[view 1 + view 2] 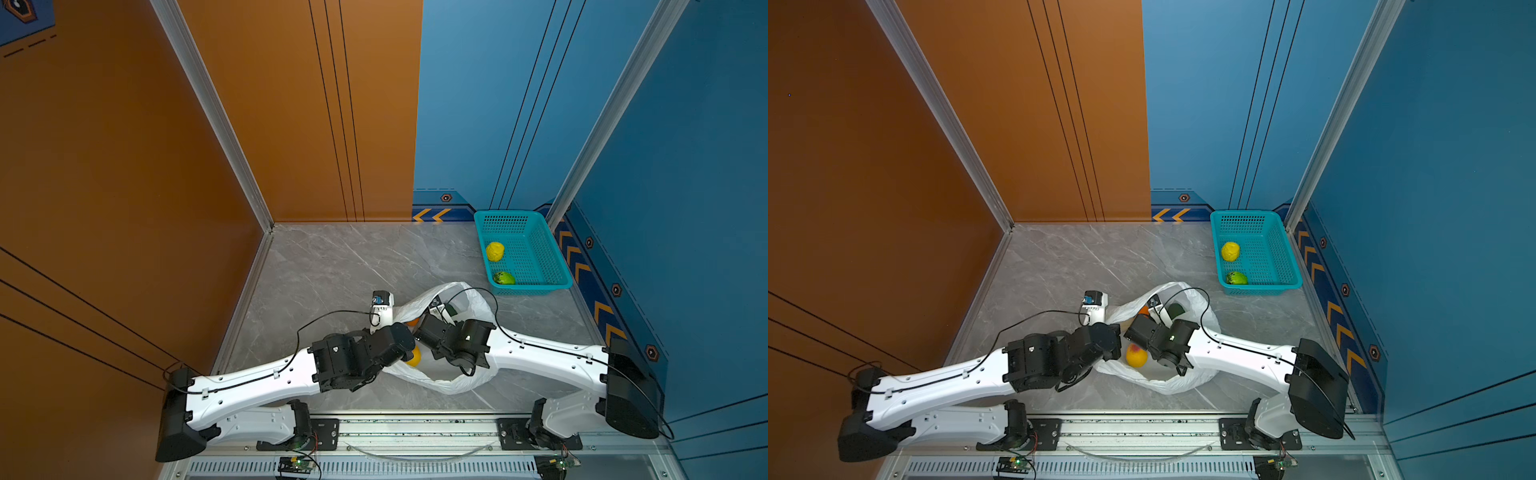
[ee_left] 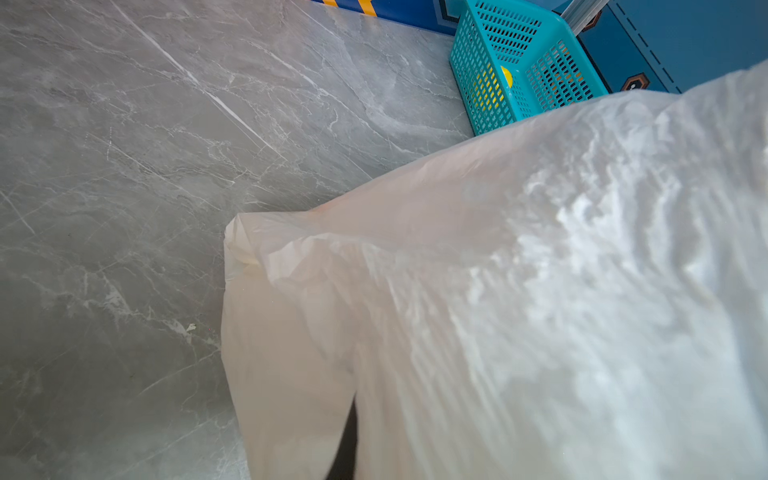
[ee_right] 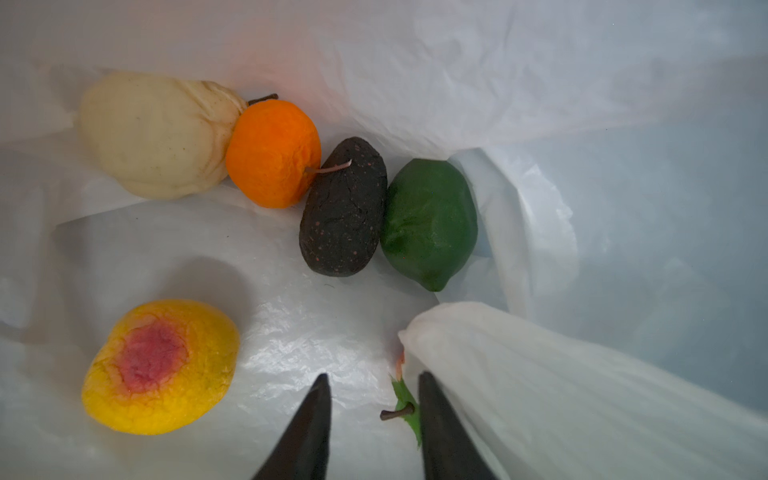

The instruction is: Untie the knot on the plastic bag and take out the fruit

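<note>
**Fruit removal well under way, bag open**

We see no knot anywhere on the thin, crinkly, translucent white plastic bag [image 1: 478,305]. Its mouth stands wide on the grey marble table [image 1: 332,266], so we judge the untying done. Two pieces are out: a yellow bumpy fruit [image 1: 495,252] and a bright green fruit [image 1: 503,278] lie in the teal perforated plastic basket [image 1: 536,245], well beyond the right end effector [image 3: 374,376].

That end effector is down inside the bag, its fingers apart with a narrow gap. Between them lie a small brown stem and green leaf [image 3: 401,409]. The fruit they belong to is hidden under a fold of plastic that touches one finger, and we see no grip on anything.

Ahead of the fingertips a black avocado-like fruit [image 3: 343,208] and a dark green fruit [image 3: 430,222] sit touching. Further on, an orange fruit [image 3: 272,153] rests against a cream-white fruit [image 3: 158,133]. A peach-coloured fruit with a red-pink blush [image 3: 160,368] lies near, off to the side of the other finger.

The left end effector [image 1: 407,338] is closed at the bag's rim. Plastic drawn up over its camera suggests to us that it pinches the rim.

At least five fruits are left to lift out.
</note>
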Robot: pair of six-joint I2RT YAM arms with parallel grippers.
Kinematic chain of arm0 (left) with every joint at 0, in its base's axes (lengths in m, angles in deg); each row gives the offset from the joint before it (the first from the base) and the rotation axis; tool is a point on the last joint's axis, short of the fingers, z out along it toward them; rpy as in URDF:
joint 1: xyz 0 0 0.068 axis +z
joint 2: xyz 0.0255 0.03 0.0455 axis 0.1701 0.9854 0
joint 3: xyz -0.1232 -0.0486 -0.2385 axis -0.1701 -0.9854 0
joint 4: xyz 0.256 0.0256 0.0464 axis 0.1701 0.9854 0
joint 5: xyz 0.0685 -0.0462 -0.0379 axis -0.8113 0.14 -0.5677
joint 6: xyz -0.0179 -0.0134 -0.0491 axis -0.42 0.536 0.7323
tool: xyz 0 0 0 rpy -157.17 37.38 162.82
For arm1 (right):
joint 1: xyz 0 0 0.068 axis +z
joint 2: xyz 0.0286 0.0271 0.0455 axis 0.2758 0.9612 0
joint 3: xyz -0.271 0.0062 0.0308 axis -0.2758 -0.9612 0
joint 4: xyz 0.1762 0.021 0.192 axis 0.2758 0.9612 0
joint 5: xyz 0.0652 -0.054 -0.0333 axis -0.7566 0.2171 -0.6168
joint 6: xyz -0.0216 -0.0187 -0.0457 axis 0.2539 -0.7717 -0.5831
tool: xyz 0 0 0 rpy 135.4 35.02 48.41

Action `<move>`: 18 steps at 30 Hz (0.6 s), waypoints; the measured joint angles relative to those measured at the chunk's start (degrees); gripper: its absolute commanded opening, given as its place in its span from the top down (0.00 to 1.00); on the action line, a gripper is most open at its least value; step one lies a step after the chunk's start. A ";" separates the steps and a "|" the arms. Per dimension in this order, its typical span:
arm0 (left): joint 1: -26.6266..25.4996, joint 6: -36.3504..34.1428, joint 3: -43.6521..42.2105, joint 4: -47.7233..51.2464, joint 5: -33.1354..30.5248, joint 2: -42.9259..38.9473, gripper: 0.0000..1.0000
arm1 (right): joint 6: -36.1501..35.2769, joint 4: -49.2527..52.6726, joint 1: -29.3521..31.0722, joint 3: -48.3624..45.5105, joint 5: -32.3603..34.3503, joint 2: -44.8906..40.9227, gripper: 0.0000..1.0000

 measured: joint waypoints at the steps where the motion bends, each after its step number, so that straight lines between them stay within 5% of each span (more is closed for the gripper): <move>1: 0.00 0.00 -0.09 -0.11 0.00 0.00 1.00 | -0.07 0.00 0.15 0.00 -0.28 -0.39 1.00; 14: 0.02 0.00 -1.07 -0.33 0.00 0.00 1.00 | 2.67 2.75 -2.10 1.29 -6.91 -18.67 0.99; 18: 0.07 -0.02 -1.07 -0.96 0.00 0.00 1.00 | 3.23 4.20 -1.40 1.77 -7.67 -18.21 0.69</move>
